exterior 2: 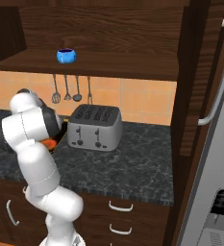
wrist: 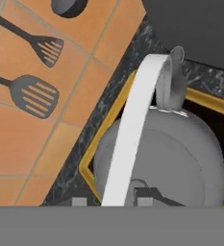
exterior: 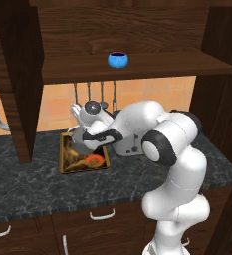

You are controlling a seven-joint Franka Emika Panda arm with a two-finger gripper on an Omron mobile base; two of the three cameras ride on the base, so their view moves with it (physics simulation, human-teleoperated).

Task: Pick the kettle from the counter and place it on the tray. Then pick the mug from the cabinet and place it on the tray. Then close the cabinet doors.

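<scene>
The kettle [wrist: 166,158] is sitting inside the tray [exterior: 67,167], its grey body filling the corner bounded by the gold rim in the hand view, so the first of the three jobs is looking as good as done. The arm is reaching low over the tray from the right of the left base view, and the pincer [exterior: 80,142] is hanging just over the kettle, with the arched handle [wrist: 132,129] running up between its tips. Whether the pincer is gripping that handle or parting from it I cannot tell; the tips are barely showing at the bottom of the hand view.

Two jobs are remaining. The mug [exterior: 117,60] is standing alone on the shelf of the cabinet [exterior: 137,67], well above the tray. The cabinet doors [exterior: 18,74] are standing open on both sides, so closing them is also left.

The bench [exterior: 33,184] is running as a dark marbled slab from left to right, with wood drawers and curved silver pulls beneath. A silver toaster [exterior 2: 95,127] is standing on it just to the right of the tray. Behind, an orange tiled wall [exterior 2: 132,98] is carrying a row of hanging utensils [exterior 2: 68,89]. At the far right of the right base view, a pale appliance is standing.
</scene>
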